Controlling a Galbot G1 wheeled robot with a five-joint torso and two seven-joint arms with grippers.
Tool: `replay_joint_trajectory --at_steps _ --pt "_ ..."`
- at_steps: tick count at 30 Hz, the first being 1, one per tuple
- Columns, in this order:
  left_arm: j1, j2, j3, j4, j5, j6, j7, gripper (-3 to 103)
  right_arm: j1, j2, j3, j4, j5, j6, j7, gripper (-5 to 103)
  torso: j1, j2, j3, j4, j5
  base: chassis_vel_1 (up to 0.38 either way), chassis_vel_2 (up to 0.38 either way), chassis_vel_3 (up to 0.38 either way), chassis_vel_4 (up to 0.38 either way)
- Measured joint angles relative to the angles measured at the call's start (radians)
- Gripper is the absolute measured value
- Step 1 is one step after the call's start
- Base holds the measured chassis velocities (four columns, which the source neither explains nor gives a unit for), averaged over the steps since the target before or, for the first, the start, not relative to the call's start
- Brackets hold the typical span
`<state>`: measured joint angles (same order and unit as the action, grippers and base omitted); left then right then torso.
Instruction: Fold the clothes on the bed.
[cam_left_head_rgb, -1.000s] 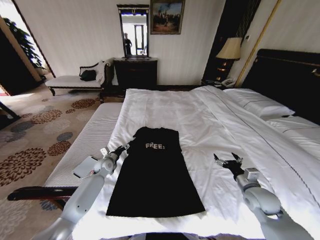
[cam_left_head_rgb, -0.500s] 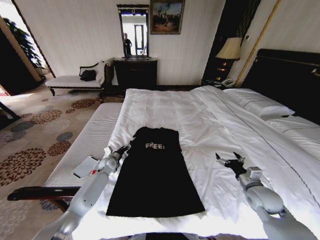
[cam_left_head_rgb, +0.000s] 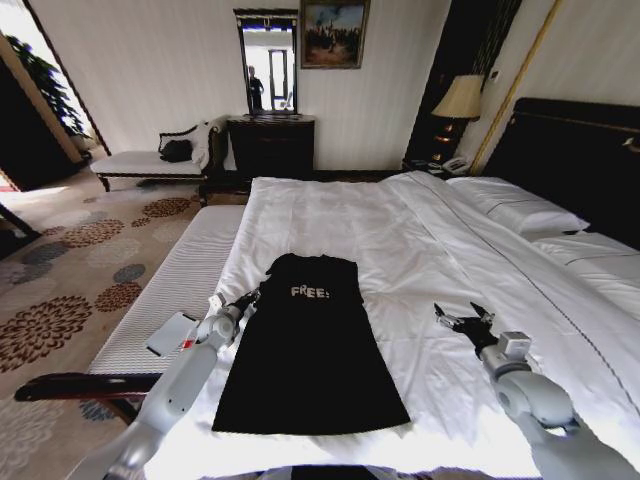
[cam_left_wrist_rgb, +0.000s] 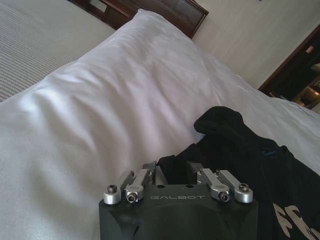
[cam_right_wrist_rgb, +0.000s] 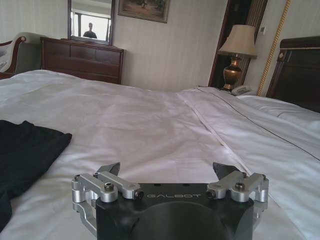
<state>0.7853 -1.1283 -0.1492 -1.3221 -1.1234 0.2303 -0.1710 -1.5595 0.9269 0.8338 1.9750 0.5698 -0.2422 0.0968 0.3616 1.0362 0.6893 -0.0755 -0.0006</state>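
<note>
Lying flat on bed (cam_left_head_rgb: 400, 230): one black T-shirt (cam_left_head_rgb: 310, 350); left gripper (cam_left_head_rgb: 247, 297) partly open; right gripper (cam_left_head_rgb: 462, 317) spread.

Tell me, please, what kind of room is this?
Probably a hotel bedroom. A large bed with white sheets and a dark headboard takes most of the view; a lamp stands beside it, and a dark dresser with a mirror stands against the far wall.

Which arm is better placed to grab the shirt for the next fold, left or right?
Probably left. The left gripper sits at the black T-shirt edge near its top, while the right gripper hovers open over bare white duvet, well apart.
</note>
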Motion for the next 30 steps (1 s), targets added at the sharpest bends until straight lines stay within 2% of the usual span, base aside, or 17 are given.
replay_joint_trajectory --at_steps 3,6,8,10,19,30 --pt "-0.001 -0.008 -0.006 -0.002 0.0 0.0 -0.01 21 0.005 0.0 -0.003 0.013 0.01 -0.009 0.011 100 0.0 0.0 0.0 0.0 0.0 0.0 0.0 0.0 0.0" --pt "-0.003 -0.007 -0.006 -0.002 0.0 0.0 -0.012 15 0.003 -0.001 0.001 0.017 0.016 -0.012 0.013 100 0.0 0.0 0.0 0.0 0.0001 0.0 0.0 0.0 0.0" --pt "-0.004 -0.006 -0.005 -0.001 0.0 0.0 -0.013 4 -0.001 -0.004 0.008 0.018 0.026 -0.014 0.015 100 0.0 0.0 0.0 -0.0001 0.0 0.0 0.0 0.0 0.0" --pt "-0.004 -0.006 -0.005 -0.001 0.0 0.0 -0.013 2 -0.001 -0.004 0.01 0.018 0.028 -0.014 0.016 100 0.0 0.0 0.0 -0.0001 0.0 0.0 0.0 0.0 0.0" --pt "-0.005 0.007 -0.005 -0.002 -0.003 -0.001 -0.019 0 -0.008 0.001 0.014 0.027 0.041 -0.017 0.02 100 0.0 0.0 0.0 -0.0001 0.0 0.0 0.0 0.0 0.0" --pt "-0.035 0.043 -0.051 -0.034 -0.039 -0.004 -0.043 0 -0.003 0.01 -0.001 0.029 0.033 -0.018 0.019 100 0.0 0.0 0.0 -0.0001 0.0 0.0 0.0 0.0 0.0"
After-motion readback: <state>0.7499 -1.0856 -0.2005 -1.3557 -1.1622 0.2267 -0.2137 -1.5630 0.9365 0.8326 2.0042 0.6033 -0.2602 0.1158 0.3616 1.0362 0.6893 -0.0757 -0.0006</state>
